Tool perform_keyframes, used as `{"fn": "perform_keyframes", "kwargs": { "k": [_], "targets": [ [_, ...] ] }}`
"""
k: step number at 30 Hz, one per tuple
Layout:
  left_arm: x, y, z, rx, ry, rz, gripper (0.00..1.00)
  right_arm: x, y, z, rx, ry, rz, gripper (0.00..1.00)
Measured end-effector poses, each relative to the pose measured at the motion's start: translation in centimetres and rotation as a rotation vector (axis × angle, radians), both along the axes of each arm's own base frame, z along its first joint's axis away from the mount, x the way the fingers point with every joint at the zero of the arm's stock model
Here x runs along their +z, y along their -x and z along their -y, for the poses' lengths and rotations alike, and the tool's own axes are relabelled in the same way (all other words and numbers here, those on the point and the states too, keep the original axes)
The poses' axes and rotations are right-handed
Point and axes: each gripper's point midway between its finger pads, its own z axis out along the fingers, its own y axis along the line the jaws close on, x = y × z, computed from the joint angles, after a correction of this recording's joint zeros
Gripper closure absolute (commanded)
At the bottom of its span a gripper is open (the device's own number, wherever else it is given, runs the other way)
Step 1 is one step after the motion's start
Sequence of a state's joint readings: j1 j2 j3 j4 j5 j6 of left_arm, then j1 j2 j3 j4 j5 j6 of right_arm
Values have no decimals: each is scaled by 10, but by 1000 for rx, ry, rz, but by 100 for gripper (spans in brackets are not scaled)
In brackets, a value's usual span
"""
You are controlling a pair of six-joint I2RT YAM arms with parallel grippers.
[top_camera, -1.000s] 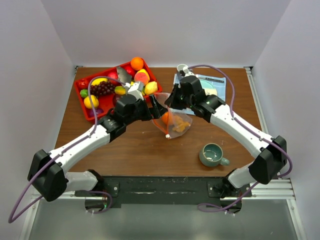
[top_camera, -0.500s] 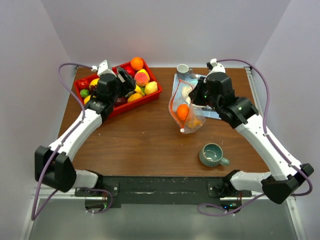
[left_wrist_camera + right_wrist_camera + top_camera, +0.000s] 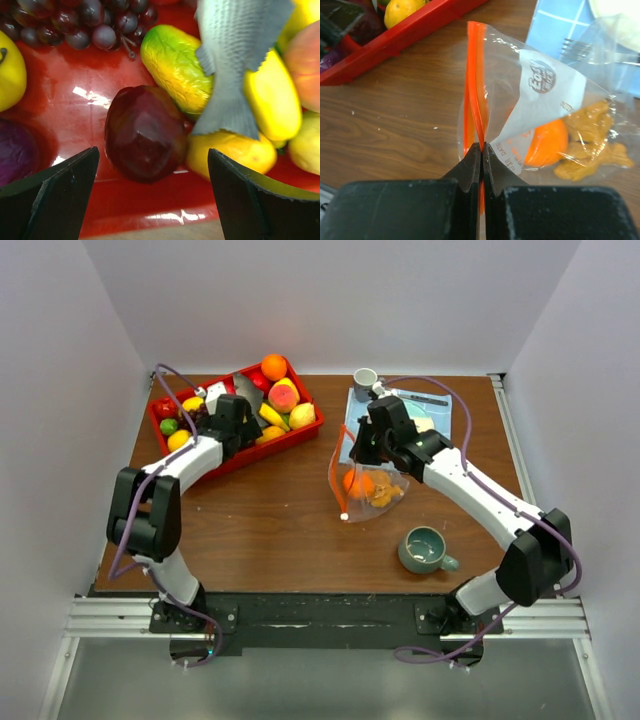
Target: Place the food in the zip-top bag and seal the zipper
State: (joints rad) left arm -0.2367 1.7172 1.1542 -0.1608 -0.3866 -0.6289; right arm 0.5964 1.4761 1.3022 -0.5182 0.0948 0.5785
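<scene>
The clear zip-top bag [image 3: 372, 483] hangs over the table's middle with an orange [image 3: 547, 142] and tan pieces [image 3: 592, 150] inside. My right gripper [image 3: 481, 146] is shut on its orange-red zipper strip [image 3: 476, 85], also seen from above [image 3: 358, 450]. The white slider [image 3: 343, 516] is at the strip's near end. My left gripper [image 3: 152, 155] is open low over the red tray, above a dark red fruit [image 3: 142, 132]. A green-yellow fruit [image 3: 175, 65], purple grapes [image 3: 75, 20], yellow pieces [image 3: 270, 100] and a grey fish [image 3: 235, 65] lie close by.
The red tray [image 3: 262, 451] of toy food sits at the back left. A teal mug [image 3: 425, 549] stands at the near right. A blue cloth [image 3: 440, 415] with a plate and a small white cup [image 3: 365, 378] are at the back right.
My left gripper moved from beside the bag to the tray, now lower over the food. My right gripper kept the bag, swung it right, then back left and nearer.
</scene>
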Motion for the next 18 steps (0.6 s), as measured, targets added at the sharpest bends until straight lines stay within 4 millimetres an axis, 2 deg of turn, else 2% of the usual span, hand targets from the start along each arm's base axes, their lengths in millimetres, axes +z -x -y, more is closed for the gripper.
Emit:
{"fn": "perform_keyframes", "kwargs": {
  "k": [5,12,15,16,18],
  "targets": [
    [-26,-9,-4,2,-43,-66,4,3,-4,-11,23,-45,15,100],
    [-49,-15,-8,3,-67,-113,12,5,-5,-16,42,-72,26,100],
    [-55,-14,-10,7,-70,-129,23,3,-4,-16,43,-70,23,100],
    [-55,-14,-11,8,-69,-129,37,2,-4,-16,43,-69,22,100],
    [-55,-15,-12,11,-68,-125,46,0,-3,-16,43,-67,19,100]
  ]
}}
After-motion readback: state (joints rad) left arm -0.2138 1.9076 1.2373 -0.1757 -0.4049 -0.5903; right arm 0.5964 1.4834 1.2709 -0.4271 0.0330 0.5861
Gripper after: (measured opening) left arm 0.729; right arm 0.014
